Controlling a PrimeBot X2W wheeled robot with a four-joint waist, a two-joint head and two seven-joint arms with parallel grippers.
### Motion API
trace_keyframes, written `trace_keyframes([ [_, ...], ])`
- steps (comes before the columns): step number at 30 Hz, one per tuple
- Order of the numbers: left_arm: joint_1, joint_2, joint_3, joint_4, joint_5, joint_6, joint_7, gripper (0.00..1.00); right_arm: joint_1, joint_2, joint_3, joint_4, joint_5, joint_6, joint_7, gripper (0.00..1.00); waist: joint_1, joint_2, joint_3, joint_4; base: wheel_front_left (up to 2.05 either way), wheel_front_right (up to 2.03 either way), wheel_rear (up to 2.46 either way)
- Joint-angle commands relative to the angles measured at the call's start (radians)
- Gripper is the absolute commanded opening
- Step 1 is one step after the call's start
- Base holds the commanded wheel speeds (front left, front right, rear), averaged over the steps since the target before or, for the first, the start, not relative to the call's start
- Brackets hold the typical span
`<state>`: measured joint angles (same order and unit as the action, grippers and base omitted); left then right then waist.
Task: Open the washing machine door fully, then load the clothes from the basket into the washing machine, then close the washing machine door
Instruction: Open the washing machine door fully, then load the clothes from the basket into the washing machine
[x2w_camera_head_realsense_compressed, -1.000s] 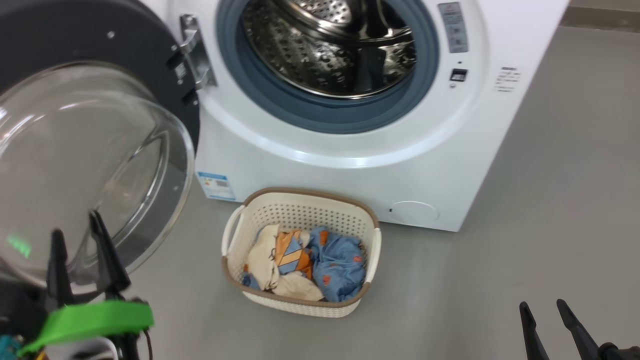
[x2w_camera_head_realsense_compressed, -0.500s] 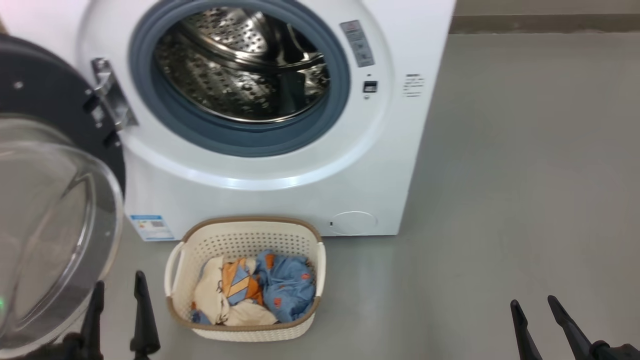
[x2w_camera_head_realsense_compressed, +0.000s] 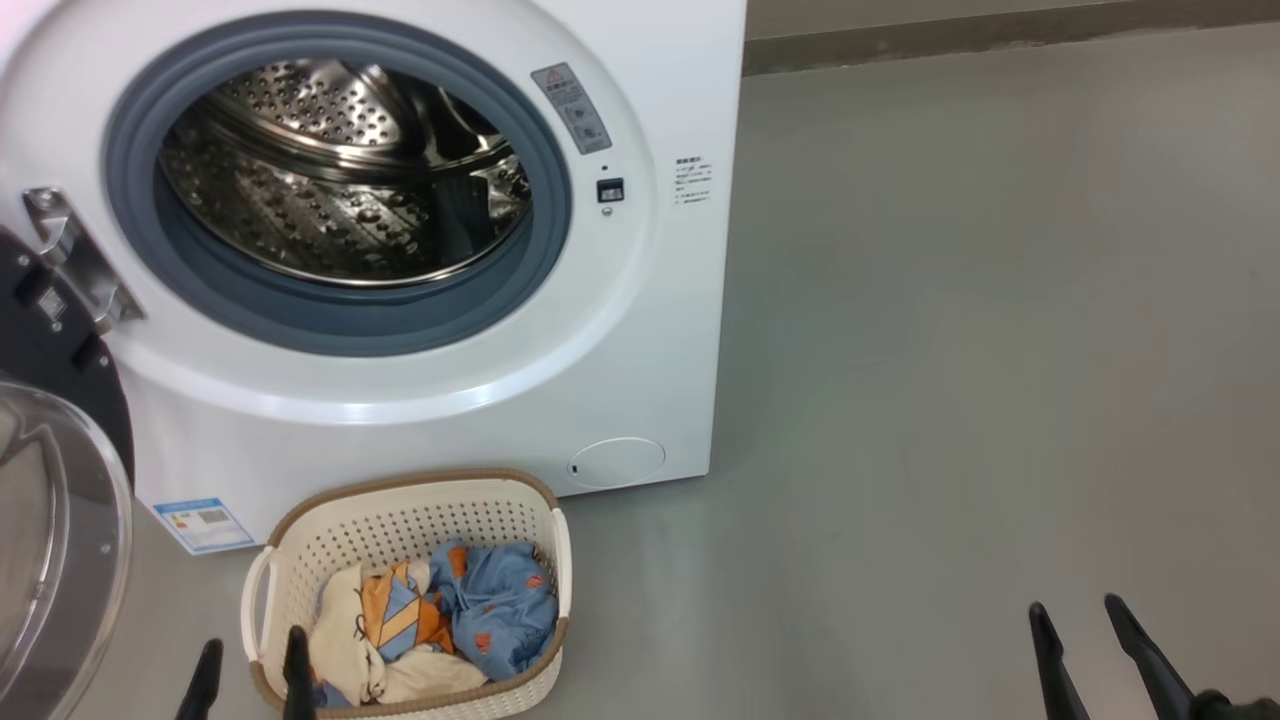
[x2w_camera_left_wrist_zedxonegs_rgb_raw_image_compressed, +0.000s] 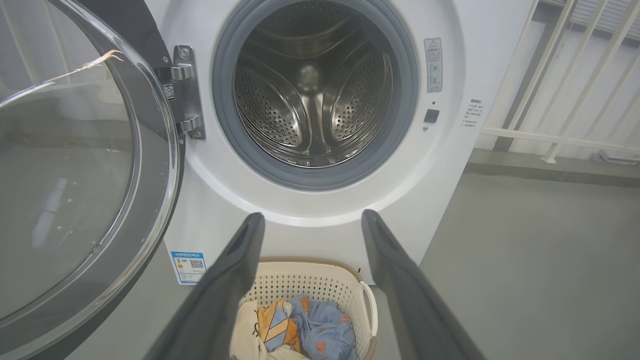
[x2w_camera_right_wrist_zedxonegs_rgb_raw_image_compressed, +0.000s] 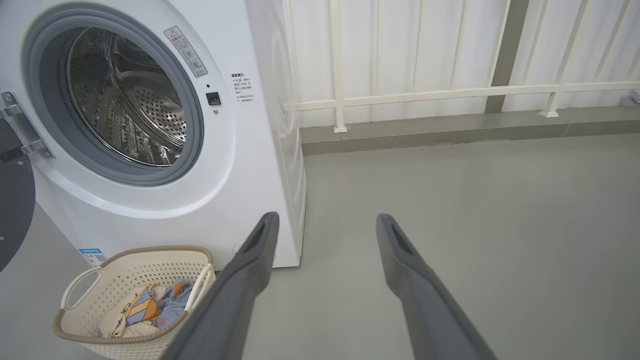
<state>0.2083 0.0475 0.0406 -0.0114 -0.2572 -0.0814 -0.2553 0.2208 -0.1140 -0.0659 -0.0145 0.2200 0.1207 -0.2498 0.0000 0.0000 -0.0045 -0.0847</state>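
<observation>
Basket (x2w_camera_head_realsense_compressed: 405, 522) lengthwise along washing machine (x2w_camera_head_realsense_compressed: 640, 340) front

The scene is seen by the head view from above, looking forward and down at the front of the washing machine (x2w_camera_head_realsense_compressed: 640, 330) and the grey floor (x2w_camera_head_realsense_compressed: 980, 350). The left wrist view is held lower and closer, and is directed almost straight into the drum (x2w_camera_left_wrist_zedxonegs_rgb_raw_image_compressed: 312, 95), with the open washing machine door (x2w_camera_left_wrist_zedxonegs_rgb_raw_image_compressed: 75, 175) at its left. The right wrist view is set further to the right, so the machine is seen at an angle, with a white railing (x2w_camera_right_wrist_zedxonegs_rgb_raw_image_compressed: 336, 65) behind. The machine front, the drum and the basket (x2w_camera_head_realsense_compressed: 400, 522) are shared by all three views.
</observation>
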Motion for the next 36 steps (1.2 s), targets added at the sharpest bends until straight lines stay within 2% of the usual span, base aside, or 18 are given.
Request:
trace_keyframes([
  [1,-0.013,0.004,0.038,-0.031,0.008,-0.001,-0.006,1.00,-0.004,-0.012,0.015,-0.027,-0.008,0.010,-0.012,1.00,0.0000,0.0000,-0.008,-0.010,0.00,0.00,0.00],
  [17,0.012,0.003,0.023,-0.030,-0.041,0.041,-0.006,1.00,0.024,0.004,-0.009,-0.038,-0.022,0.010,-0.012,1.00,0.0000,0.0000,-0.012,0.005,0.00,0.00,0.00],
  [36,0.005,0.003,0.021,-0.035,-0.026,0.044,-0.006,1.00,0.011,-0.004,0.006,-0.019,-0.016,0.010,-0.012,1.00,0.0000,0.0000,-0.017,0.065,0.00,0.00,0.00],
])
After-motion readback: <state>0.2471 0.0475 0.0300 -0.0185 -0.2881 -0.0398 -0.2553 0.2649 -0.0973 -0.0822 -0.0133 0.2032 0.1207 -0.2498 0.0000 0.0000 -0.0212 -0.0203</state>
